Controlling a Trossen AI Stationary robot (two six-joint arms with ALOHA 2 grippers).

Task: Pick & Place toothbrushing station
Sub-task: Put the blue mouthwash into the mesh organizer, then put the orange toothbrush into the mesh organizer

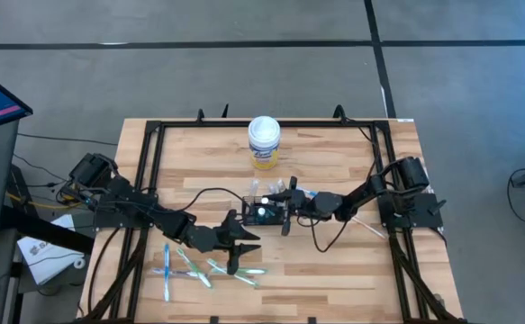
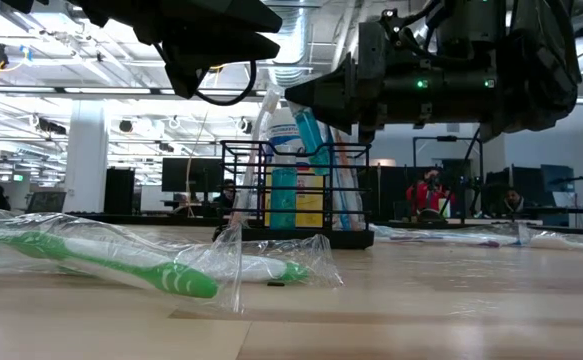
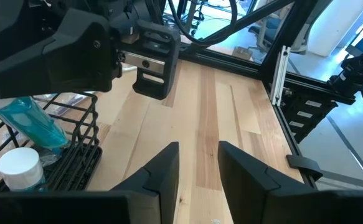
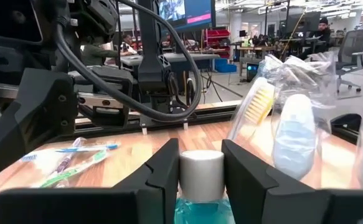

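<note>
**Station loading: right end effector at the bottle cap**

You are in the loading step. The toothbrushing station (image 1: 264, 211), a black wire-mesh caddy, stands upright near the middle of the desk (image 1: 334, 270), between the two arms. It already holds bagged toothbrushes and a blue bottle (image 2: 284, 197).

Right end effector (image 4: 201, 165): its fingers stand on either side of the bottle's white cap (image 4: 201, 171), narrow and apparently touching it. Judge this as either a grasp being made or a release being prepared; the views do not settle which.

Left end effector (image 3: 198, 165): it hangs just beside the caddy, on the side towards the loose brushes, with its fingers parted by a narrow gap and nothing between them.

Several bagged toothbrushes (image 1: 210, 268) lie on the desk near the front edge, apart from the caddy. A white-lidded round canister (image 1: 264, 141) stands behind it.

Next move, as a judgement:
1. Confirm the bottle sits fully inside the caddy.
2. Lift the right end effector straight up, clear of the wire walls.
3. Keep the left arm clear of the right arm; they are close together.
</note>
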